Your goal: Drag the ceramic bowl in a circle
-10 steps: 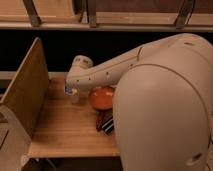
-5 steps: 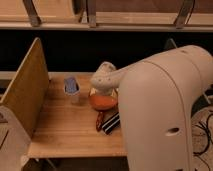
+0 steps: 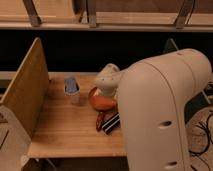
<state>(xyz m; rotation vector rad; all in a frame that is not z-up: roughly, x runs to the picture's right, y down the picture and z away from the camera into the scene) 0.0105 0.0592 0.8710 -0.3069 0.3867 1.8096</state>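
Note:
The ceramic bowl [image 3: 101,101] is orange-red, glossy, with a darker rim. It sits on the wooden table [image 3: 70,130] right of centre, partly hidden by my arm. The gripper [image 3: 107,84] is at the end of the big white arm, directly over the bowl's far side. Only its white wrist housing shows. The arm [image 3: 160,115] fills the right half of the view.
A small pale cup with a blue top [image 3: 72,89] stands left of the bowl. A dark striped flat object [image 3: 108,122] lies just in front of the bowl. A wooden side panel [image 3: 25,90] walls the table's left edge. Dark shelving runs behind.
The arm has swung right and pulled back; the gripper moved from beside the cup to over the bowl. The cup, earlier hidden, now shows.

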